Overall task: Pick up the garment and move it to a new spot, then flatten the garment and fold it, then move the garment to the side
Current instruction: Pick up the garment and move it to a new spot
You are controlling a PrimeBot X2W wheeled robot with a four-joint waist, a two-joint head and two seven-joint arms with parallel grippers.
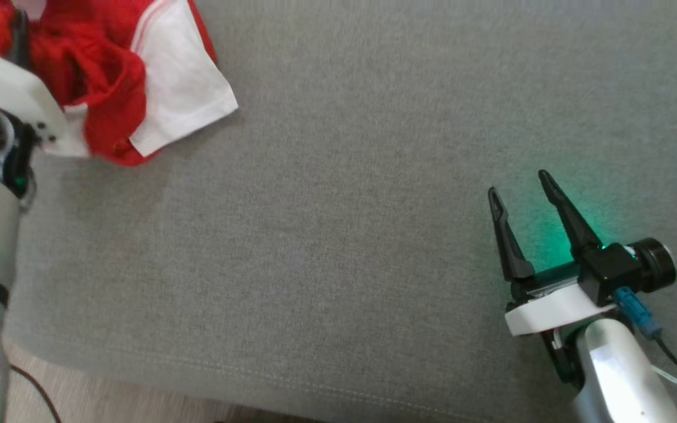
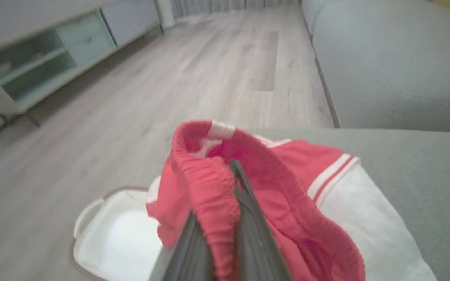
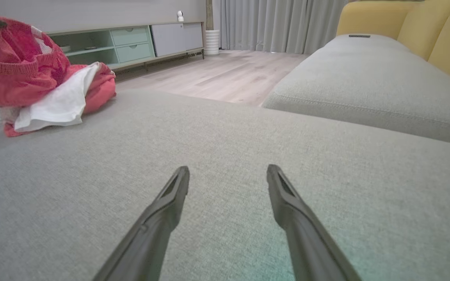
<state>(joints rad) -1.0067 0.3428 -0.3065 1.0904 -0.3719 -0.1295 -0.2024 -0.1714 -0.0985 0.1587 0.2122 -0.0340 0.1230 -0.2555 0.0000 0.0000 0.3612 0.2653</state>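
grey sofa seat (image 1: 338,235), white basket (image 2: 123,242) on wood floor (image 2: 139,109), pale green sideboard (image 3: 131,41), grey curtains (image 3: 279,23)

The garment (image 1: 109,76) is red, with white panels edged in thin stripes; crumpled in a heap; its gathered elastic band stands raised above the rest. It lies at the far left of the grey cushion (image 1: 338,235), one white panel spread flat.

Grey cushion (image 1: 338,235) centre open — garment (image 1: 100,67) crowds far-left corner.

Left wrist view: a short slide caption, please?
Left tool shut on the waistband of the red-and-white garment, on the grey cushion.
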